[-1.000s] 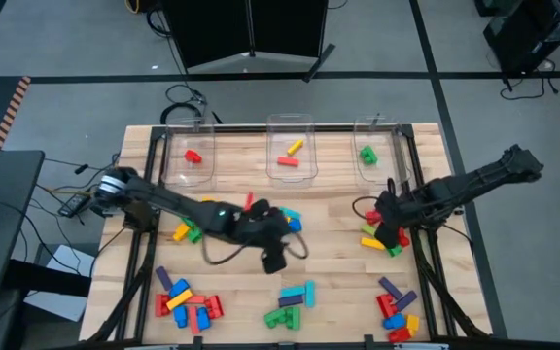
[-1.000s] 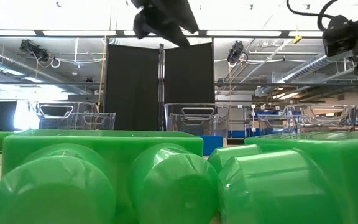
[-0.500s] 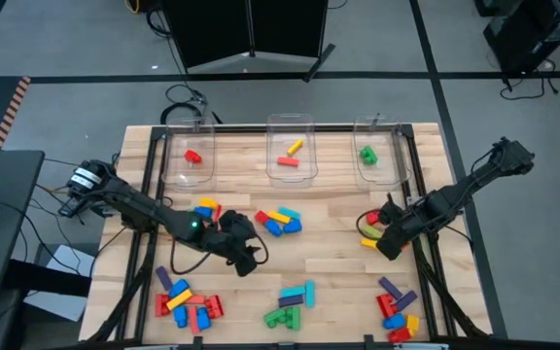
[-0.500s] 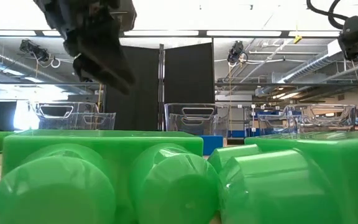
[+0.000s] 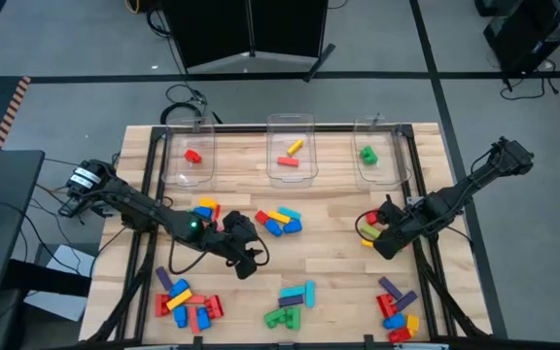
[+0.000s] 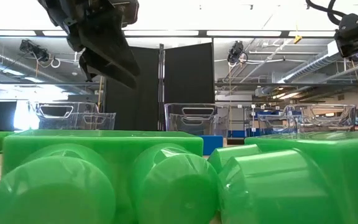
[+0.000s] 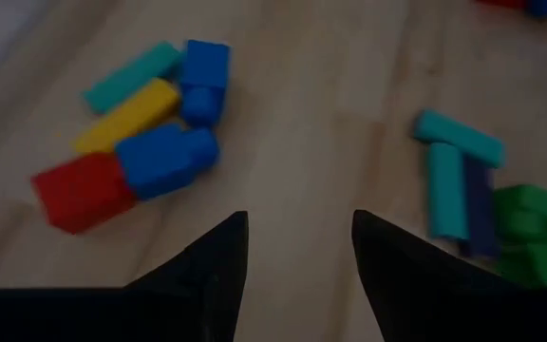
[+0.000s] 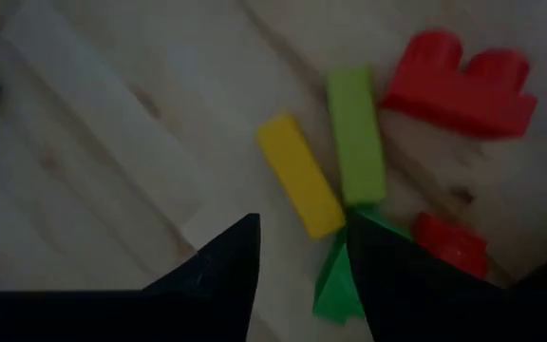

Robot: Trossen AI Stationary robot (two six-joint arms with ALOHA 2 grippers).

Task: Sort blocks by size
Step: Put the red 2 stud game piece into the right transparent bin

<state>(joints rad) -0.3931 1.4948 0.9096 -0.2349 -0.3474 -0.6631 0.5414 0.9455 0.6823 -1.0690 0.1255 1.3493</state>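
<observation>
Blocks lie in loose piles on the wooden table (image 5: 338,262). My left gripper (image 5: 246,262) hangs open over bare wood left of centre; its wrist view shows a red, blue, yellow and cyan pile (image 7: 150,133) and cyan blocks (image 7: 449,171) ahead of it. My right gripper (image 5: 385,243) points down, open, over the right-hand pile: a yellow block (image 8: 300,176), a green one (image 8: 354,133) and a red one (image 8: 463,81). A green piece (image 8: 335,275) shows beside one finger; whether they touch I cannot tell.
Three clear bins stand along the far edge: the left one (image 5: 188,156) holds a red block, the middle one (image 5: 293,156) a yellow and a red, the right one (image 5: 372,156) a green. More piles lie near left (image 5: 188,301), near centre (image 5: 285,311) and near right (image 5: 397,311).
My left gripper has drawn back from the table's centre toward the left edge and sunk lower, then held still. My right gripper has shifted a little toward the near edge above its pile. A red block by the centre pile has moved.
</observation>
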